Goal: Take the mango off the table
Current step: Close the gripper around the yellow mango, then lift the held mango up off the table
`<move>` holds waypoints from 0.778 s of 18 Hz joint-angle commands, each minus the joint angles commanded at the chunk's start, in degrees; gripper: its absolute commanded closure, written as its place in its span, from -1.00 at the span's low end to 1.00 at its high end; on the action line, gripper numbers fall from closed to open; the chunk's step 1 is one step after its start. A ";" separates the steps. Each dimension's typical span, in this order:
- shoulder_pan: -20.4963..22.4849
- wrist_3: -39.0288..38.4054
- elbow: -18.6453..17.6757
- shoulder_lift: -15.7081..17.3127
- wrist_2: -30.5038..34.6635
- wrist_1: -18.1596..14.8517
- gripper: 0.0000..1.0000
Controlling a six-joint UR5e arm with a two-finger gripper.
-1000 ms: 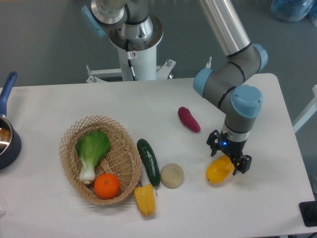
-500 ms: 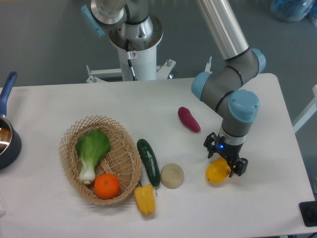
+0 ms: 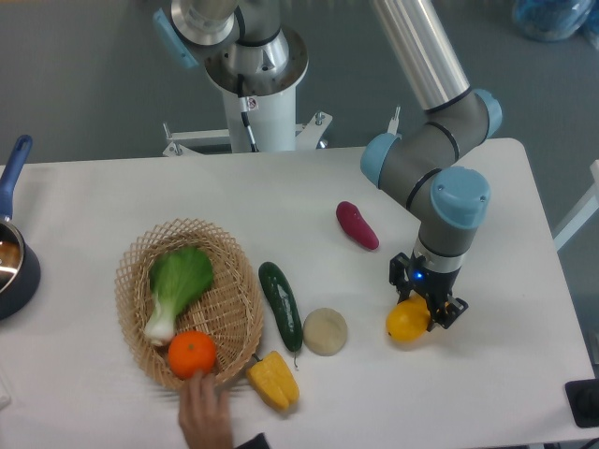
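The mango (image 3: 402,323), glossy yellow and oval, lies on the white table (image 3: 505,215) at the right front. My gripper (image 3: 426,297) points straight down over it. Its two black fingers sit on either side of the mango's upper right part and look closed against it. The mango still rests on the tabletop, and the gripper hides its right end.
A beige ball (image 3: 325,330), a cucumber (image 3: 280,304) and a yellow pepper (image 3: 273,381) lie left of the mango. A purple sweet potato (image 3: 357,225) lies behind it. A wicker basket (image 3: 126,281) holds greens and an orange (image 3: 192,354). A person's hand (image 3: 204,416) reaches in at the front. A pot (image 3: 11,262) stands at the left edge.
My gripper shifted slightly left, lowered onto the mango, and its fingers narrowed. A hand came in at the front; the basket and yellow pepper shifted.
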 joint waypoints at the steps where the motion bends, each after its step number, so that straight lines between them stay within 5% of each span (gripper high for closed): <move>1: 0.26 -0.88 0.70 0.62 -1.05 0.00 0.42; 7: 3.25 -10.27 4.66 6.15 -16.32 0.00 0.42; 14: 8.61 -20.73 4.92 12.48 -36.28 0.00 0.42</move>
